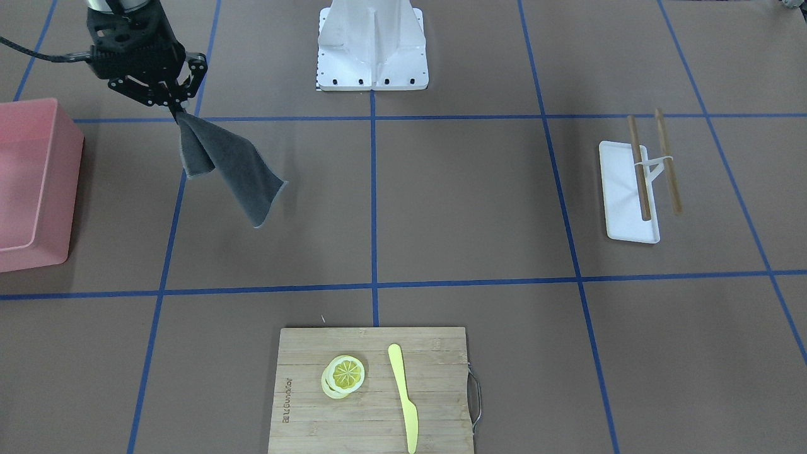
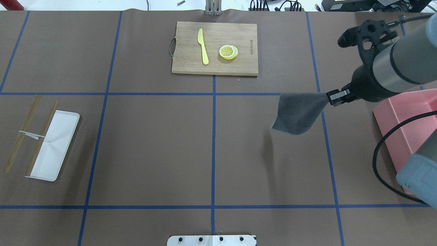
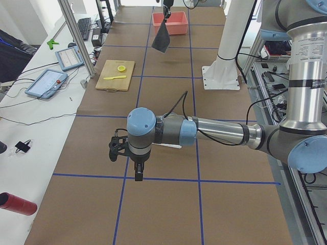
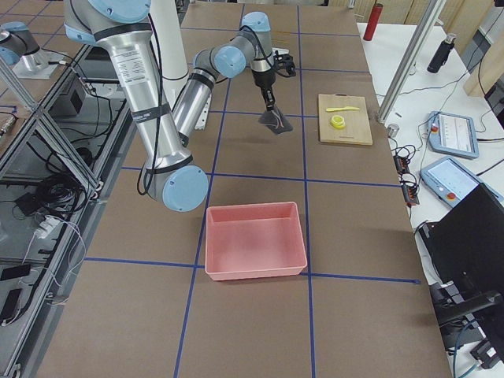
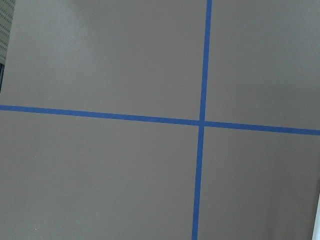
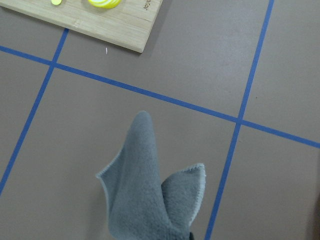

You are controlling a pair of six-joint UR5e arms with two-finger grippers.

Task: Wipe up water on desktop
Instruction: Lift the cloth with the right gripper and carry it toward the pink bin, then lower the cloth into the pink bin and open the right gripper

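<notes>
The right gripper (image 1: 175,112), upper left in the front view, pinches one corner of a grey cloth (image 1: 227,173). The cloth hangs clear above the desktop (image 1: 479,208), soft, fleecy and folded. The matte brown desktop, gridded with blue tape, fills the front view, and wide squares spread from the cloth to a bamboo board (image 1: 372,391) at bottom centre. A pink bin (image 1: 31,189) sits at the left edge and a white tray (image 1: 621,189) at right. The left gripper (image 3: 138,173) shows only in the side view, so I cannot tell how its jaws stand.
</notes>
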